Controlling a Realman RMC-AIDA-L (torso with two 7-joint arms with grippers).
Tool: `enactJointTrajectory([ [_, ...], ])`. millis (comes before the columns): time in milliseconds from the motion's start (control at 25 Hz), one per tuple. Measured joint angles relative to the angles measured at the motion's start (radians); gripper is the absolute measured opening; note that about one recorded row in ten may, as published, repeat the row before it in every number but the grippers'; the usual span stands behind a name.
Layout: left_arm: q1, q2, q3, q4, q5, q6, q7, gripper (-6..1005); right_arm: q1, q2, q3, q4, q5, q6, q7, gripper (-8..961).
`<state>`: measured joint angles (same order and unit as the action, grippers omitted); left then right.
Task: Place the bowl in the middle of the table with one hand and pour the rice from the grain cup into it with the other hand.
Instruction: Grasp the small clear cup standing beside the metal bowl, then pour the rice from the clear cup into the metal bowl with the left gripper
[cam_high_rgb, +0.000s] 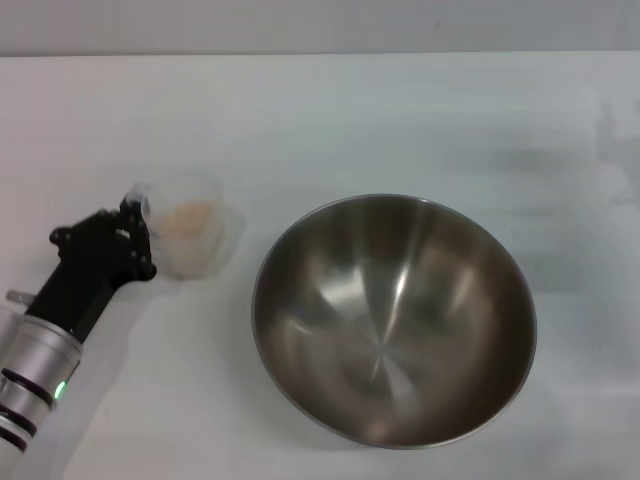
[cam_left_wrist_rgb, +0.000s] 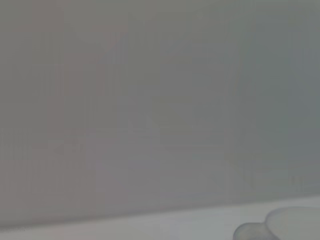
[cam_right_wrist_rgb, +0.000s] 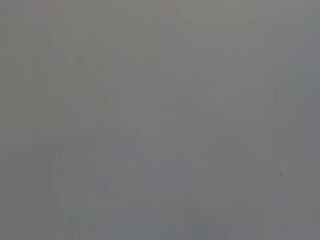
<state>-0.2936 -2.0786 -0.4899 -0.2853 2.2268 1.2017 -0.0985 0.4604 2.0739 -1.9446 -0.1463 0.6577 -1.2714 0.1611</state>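
Observation:
The grain cup is held upright by my left gripper at the left of the white table, with a small heap of pale rice inside. My left gripper is black and sits right against the cup's left side, at rim height. The steel bowl rests upright and empty on the table, to the right of the cup and a short gap from it. In the left wrist view a pale rounded rim shows, likely the cup. My right gripper is out of view.
The table's far edge meets a grey wall at the back. The right wrist view shows only flat grey.

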Motion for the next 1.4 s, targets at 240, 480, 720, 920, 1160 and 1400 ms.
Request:
enactJointTrajectory([
  [240, -0.032, 0.001, -0.020, 0.004, 0.004, 0.140, 0.159, 16, 0.011, -0.001, 0.000, 0.001, 0.001, 0.001, -0.014, 416],
  [480, -0.063, 0.003, 0.005, 0.013, 0.010, 0.303, 0.472, 15, 0.020, 0.000, 0.000, -0.004, 0.001, 0.001, -0.059, 416],
  [720, -0.088, 0.002, 0.115, 0.014, 0.012, 0.362, 0.741, 15, 0.037, 0.000, 0.000, -0.004, -0.002, 0.009, -0.060, 416],
  [920, -0.112, 0.000, 0.203, 0.014, 0.012, 0.366, 0.934, 16, 0.043, 0.001, 0.000, -0.001, -0.004, 0.013, -0.060, 416],
  [1160, -0.124, 0.000, 0.243, 0.002, 0.026, 0.368, 1.132, 16, 0.043, 0.000, 0.000, -0.001, -0.001, 0.025, -0.061, 416],
  [1400, -0.128, 0.000, 0.243, -0.011, 0.117, 0.381, 1.409, 15, 0.043, 0.000, 0.000, -0.003, 0.000, 0.025, -0.061, 416],
])
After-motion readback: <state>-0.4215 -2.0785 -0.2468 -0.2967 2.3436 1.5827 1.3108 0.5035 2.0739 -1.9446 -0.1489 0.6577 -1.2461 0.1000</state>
